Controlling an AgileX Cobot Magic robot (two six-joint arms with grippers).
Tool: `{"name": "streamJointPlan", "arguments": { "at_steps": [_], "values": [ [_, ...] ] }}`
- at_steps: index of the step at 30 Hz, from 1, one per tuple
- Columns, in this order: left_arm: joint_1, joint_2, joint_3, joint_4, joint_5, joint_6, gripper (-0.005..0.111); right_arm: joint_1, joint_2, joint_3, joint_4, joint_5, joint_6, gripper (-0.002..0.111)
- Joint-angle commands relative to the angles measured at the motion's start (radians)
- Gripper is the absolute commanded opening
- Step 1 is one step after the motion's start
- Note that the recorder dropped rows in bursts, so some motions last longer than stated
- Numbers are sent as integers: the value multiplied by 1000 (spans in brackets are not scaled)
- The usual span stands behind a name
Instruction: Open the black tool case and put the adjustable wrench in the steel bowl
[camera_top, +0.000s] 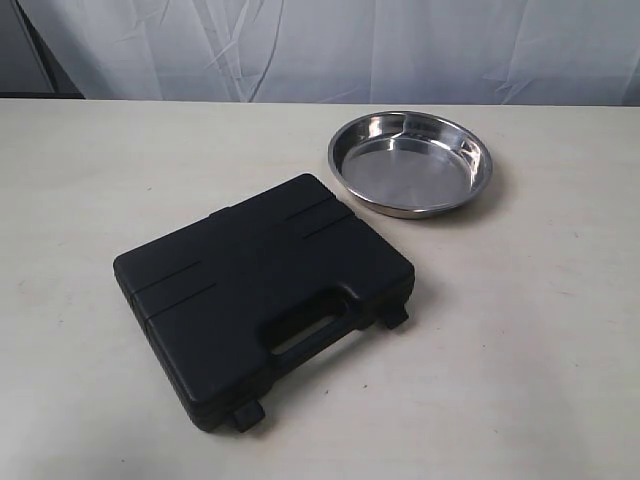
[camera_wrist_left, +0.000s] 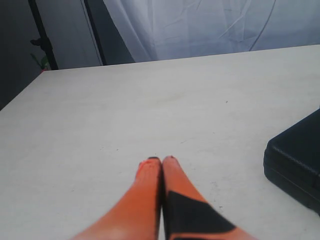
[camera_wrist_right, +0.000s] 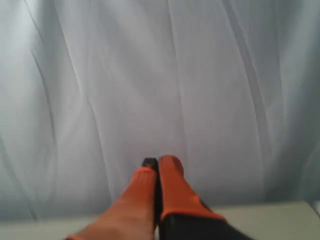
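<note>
The black tool case (camera_top: 262, 297) lies shut on the pale table, handle and two latches facing the near edge. Behind it to the right sits the steel bowl (camera_top: 410, 162), with nothing in it. The adjustable wrench is out of view. Neither arm shows in the exterior view. My left gripper (camera_wrist_left: 161, 159) is shut with nothing held, hovering over bare table, and a corner of the case (camera_wrist_left: 295, 157) lies off to one side of it. My right gripper (camera_wrist_right: 158, 161) is shut and empty, pointing at the white curtain above the table edge.
A white curtain (camera_top: 330, 45) hangs along the table's far edge. A dark stand (camera_wrist_left: 42, 37) rises beyond the table's corner in the left wrist view. The table (camera_top: 90, 180) spreads wide to the left and right of the case and bowl.
</note>
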Motion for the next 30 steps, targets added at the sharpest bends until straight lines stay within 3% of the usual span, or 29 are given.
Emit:
{"name": "streamJointPlan", "arguments": {
  "at_steps": [1,6,10,20,23,28,30],
  "values": [
    [-7,-4,-2,0,-7,-6,0,162,345,-220,61,422,-501,-1],
    [-7,-4,-2,0,-7,-6,0,374,732,-415,491,766,-1009,-1],
    [-7,-4,-2,0,-7,-6,0,533,938,-443,636,849,-1295,-1],
    [-7,-4,-2,0,-7,-6,0,815,1164,-443,478,655,-1312,1],
    [-7,-4,-2,0,-7,-6,0,846,1184,-443,455,597,-1312,14],
    [-7,-4,-2,0,-7,-6,0,853,1204,-443,435,562,-1312,45],
    [-7,-4,-2,0,-7,-6,0,853,1209,-443,397,561,-1312,49]
  ]
}}
